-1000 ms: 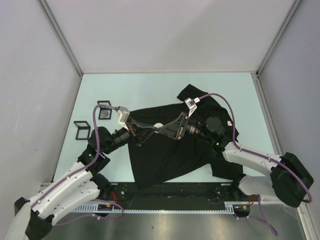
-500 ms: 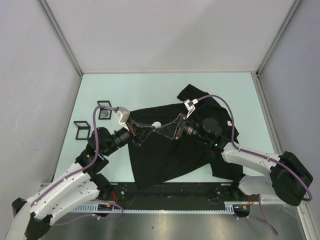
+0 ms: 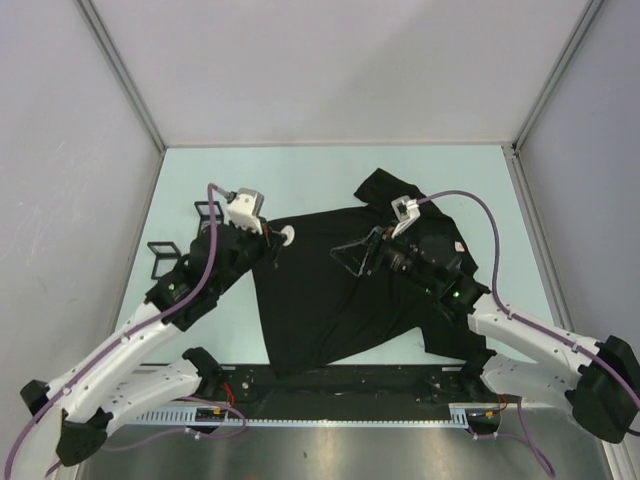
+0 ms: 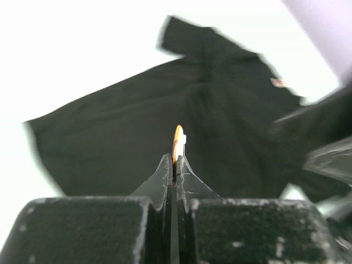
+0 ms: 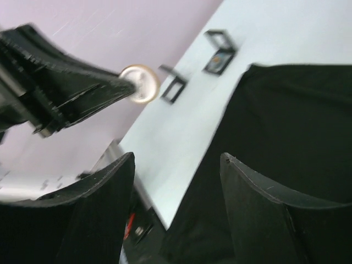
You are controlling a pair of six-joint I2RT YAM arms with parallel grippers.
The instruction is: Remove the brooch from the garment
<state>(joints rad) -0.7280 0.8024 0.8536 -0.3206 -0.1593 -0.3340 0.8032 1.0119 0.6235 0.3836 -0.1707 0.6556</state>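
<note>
One brooch (image 4: pixel 177 143) stands edge-on, pinched by the left gripper (image 4: pixel 174 163); right gripper (image 5: pixel 177 159) spread over garment (image 3: pixel 320 300).

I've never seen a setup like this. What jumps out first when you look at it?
A big black T-shirt lies spread across the middle of the pale table. Over its far-left corner, the left hand pinches a small round brooch, held up off the cloth, while the right hand hangs open above the shirt.
</note>
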